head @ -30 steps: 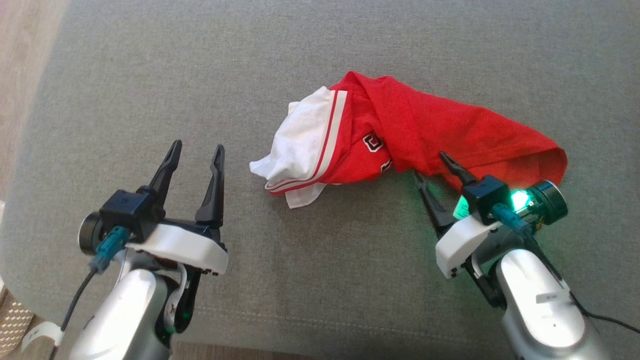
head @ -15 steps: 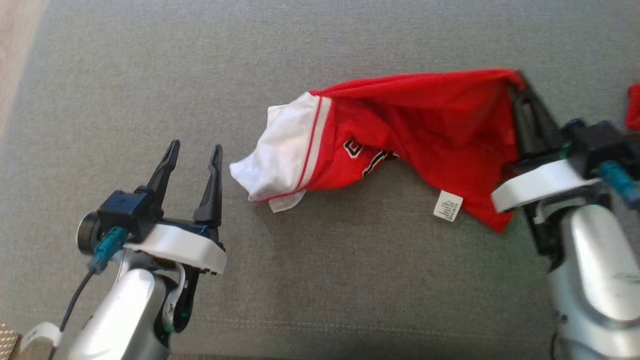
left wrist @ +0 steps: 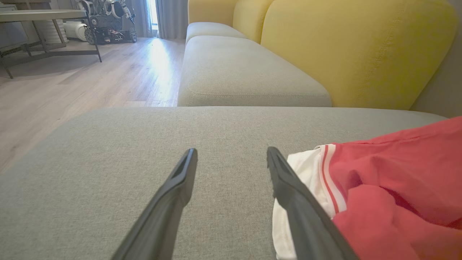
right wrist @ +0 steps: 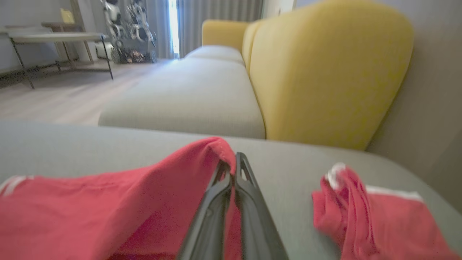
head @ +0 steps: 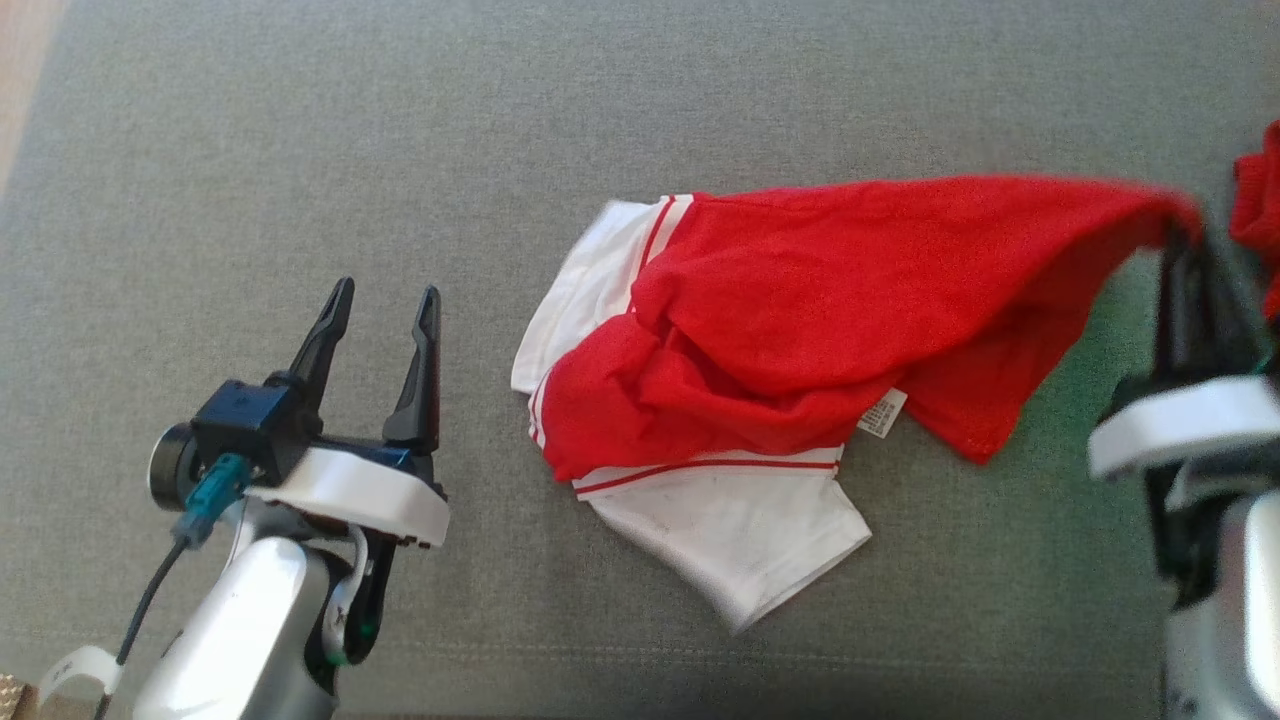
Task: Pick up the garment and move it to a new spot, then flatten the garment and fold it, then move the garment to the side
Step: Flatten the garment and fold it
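Observation:
The garment is a red shirt with white, red-striped sleeves, lying crumpled on the grey cushion. My right gripper is shut on its red hem at the far right and holds that end lifted and stretched. In the right wrist view the shut gripper pinches the red cloth. My left gripper stands open at the lower left, a short way left of the white sleeve, holding nothing. The left wrist view has the open gripper with the garment beside its right finger.
A second piece of red cloth with white trim lies at the right edge, also as red cloth right of my right fingers. A yellow sofa back and another grey seat lie beyond. Wood floor borders the cushion's left.
My right gripper shut on the garment's red hem, then lifted and pulled it to the right, turning it over so a white sleeve now lies in front. The left arm has stayed put.

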You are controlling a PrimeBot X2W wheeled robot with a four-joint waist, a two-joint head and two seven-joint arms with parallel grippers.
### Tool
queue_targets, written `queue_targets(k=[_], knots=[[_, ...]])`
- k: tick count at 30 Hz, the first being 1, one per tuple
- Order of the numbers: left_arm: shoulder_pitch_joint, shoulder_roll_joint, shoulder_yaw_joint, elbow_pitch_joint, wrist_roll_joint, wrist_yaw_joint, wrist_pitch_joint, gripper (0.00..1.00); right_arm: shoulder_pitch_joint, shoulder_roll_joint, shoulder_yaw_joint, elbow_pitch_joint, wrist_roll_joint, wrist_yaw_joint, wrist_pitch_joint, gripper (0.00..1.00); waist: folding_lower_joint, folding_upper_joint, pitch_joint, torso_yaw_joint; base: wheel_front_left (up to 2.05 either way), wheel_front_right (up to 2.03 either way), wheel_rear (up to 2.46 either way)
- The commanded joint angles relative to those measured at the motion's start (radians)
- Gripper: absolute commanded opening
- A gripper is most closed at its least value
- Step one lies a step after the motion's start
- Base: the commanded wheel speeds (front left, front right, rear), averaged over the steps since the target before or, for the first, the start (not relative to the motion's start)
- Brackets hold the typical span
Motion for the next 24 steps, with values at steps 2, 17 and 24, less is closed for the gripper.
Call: queue_targets(k=[2, 17, 24], knots=[[-0.042, 0.027, 0.037, -0.033, 0.012, 0.005, -0.009, 1.0, 0.047, 0.018, 0.025, 0.013, 0.001, 0.004, 0.03, 0.0, 0.0, 0.0, 0.004, -0.004, 0.0, 0.0, 0.0], [-0.024, 0.043, 0.045, -0.039, 0.005, 0.019, -0.01, 1.0, 0.099, 0.044, 0.002, 0.094, 0.055, 0.004, 0.007, 1.0, 0.0, 0.0, -0.015, -0.032, 0.0, 0.0, 0.0], [0.016, 0.046, 0.049, -0.04, -0.004, 0.038, -0.01, 1.0, 0.142, 0.044, 0.043, -0.008, 0.104, 0.004, -0.008, 1.0, 0.0, 0.0, -0.066, -0.04, 0.0, 0.0, 0.0]])
